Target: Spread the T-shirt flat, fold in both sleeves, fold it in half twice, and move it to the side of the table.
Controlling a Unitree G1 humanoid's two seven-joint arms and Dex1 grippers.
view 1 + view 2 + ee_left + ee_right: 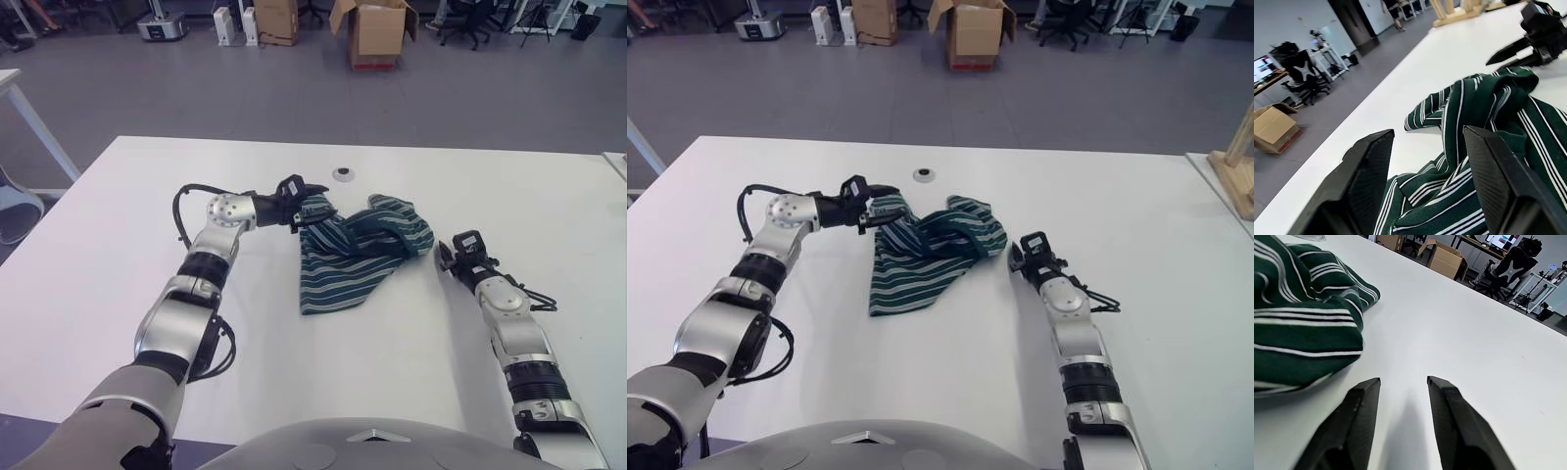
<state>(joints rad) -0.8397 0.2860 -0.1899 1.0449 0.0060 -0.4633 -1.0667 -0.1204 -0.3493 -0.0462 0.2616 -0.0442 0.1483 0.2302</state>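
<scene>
— Where is the T-shirt (358, 253) found?
— It is seen crumpled on the table (127, 245), between the claws. The left gripper (315, 204) is spread open at its edge, and the right gripper (443, 257) is kept released just beside it.

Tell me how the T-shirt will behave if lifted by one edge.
The T-shirt lies crumpled in soft folds, so it will probably droop. It looks thin, likely light. Pushed across the table, it may bunch up.
</scene>
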